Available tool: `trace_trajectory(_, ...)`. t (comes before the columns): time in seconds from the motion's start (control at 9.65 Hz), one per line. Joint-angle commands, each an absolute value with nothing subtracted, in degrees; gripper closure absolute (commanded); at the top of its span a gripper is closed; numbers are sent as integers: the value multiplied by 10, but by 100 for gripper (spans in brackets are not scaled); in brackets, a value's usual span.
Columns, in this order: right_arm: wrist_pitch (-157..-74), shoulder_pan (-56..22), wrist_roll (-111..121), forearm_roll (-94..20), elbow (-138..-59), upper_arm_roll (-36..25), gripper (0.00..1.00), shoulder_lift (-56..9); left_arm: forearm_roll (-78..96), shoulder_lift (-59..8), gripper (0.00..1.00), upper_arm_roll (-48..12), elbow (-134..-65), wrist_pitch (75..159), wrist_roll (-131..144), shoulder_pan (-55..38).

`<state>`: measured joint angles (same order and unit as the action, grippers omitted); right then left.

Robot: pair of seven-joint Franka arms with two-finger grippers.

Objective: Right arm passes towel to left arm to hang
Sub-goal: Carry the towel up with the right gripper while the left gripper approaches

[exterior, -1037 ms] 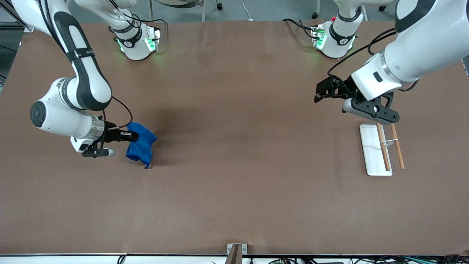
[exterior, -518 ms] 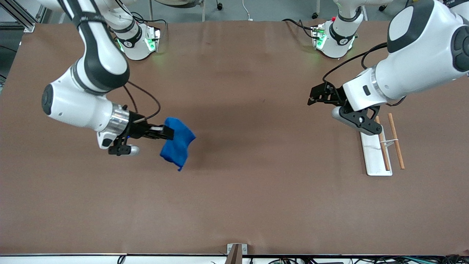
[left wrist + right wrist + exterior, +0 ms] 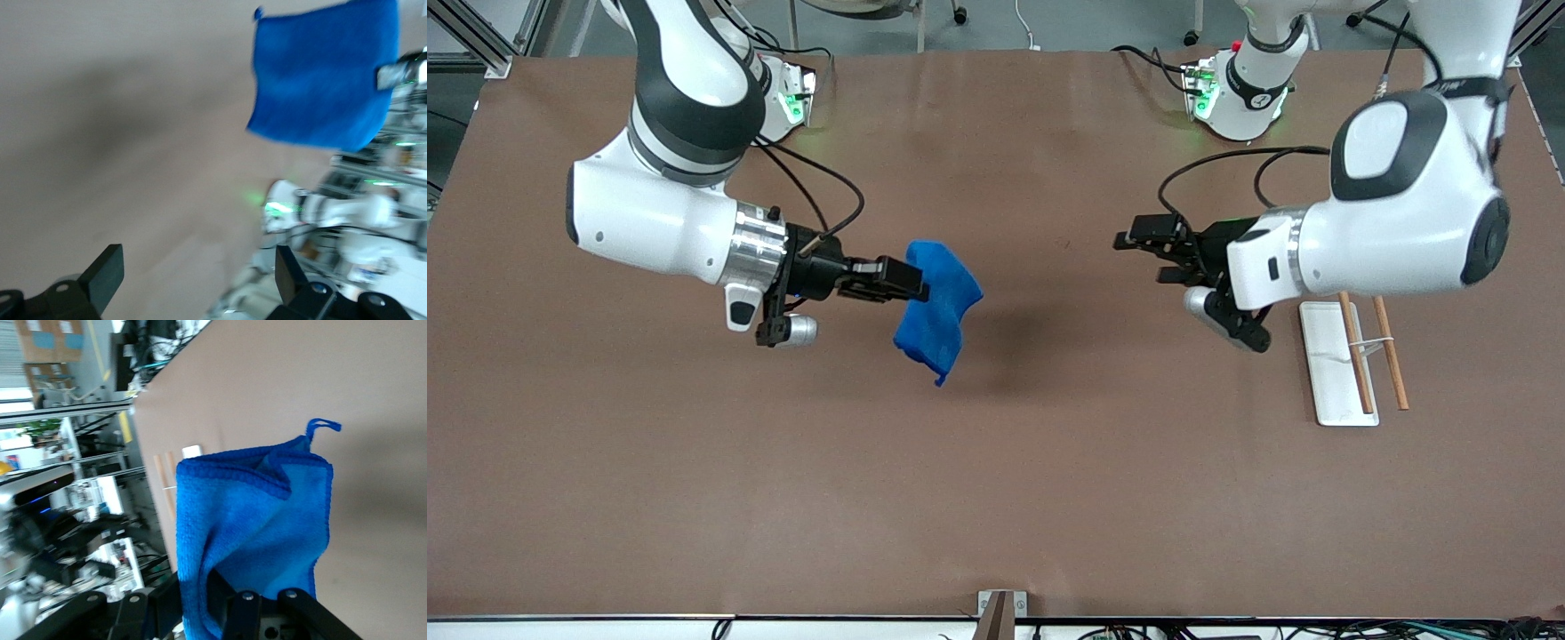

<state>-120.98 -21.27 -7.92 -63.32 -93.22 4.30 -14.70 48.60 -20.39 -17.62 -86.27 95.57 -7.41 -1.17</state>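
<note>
Towel (image 3: 937, 311) dangles pinched in my right hand (image 3: 911, 283); left hand (image 3: 1143, 253), spread, may snatch only a loose corner and drop it.

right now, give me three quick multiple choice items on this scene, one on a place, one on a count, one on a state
1. Where is the towel?
A. flat on the table
B. hanging from the right end effector above the table
C. on the white tray

2. How many wooden sticks lie at the white tray?
A. two
B. four
C. none

3. What state is the left end effector in?
A. shut on the towel
B. open, holding nothing
C. shut on a stick

Answers:
1 B: the towel dangles from the right end effector, its shadow on the table.
2 A: two sticks lie at the tray.
3 B: the left end effector has spread fingers, apart from the towel.
</note>
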Motion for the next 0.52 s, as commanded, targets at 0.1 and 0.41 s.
trace_trajectory(0.1, -1208, -241, 7, -784, -925, 39, 100, -149, 670, -287, 0, -178, -868, 975, -191, 1)
trace_trajectory(0.41, -1208, -265, 45, -872, -918, 39, 100, -149, 785, -326, 0, -179, -870, 976, -191, -10)
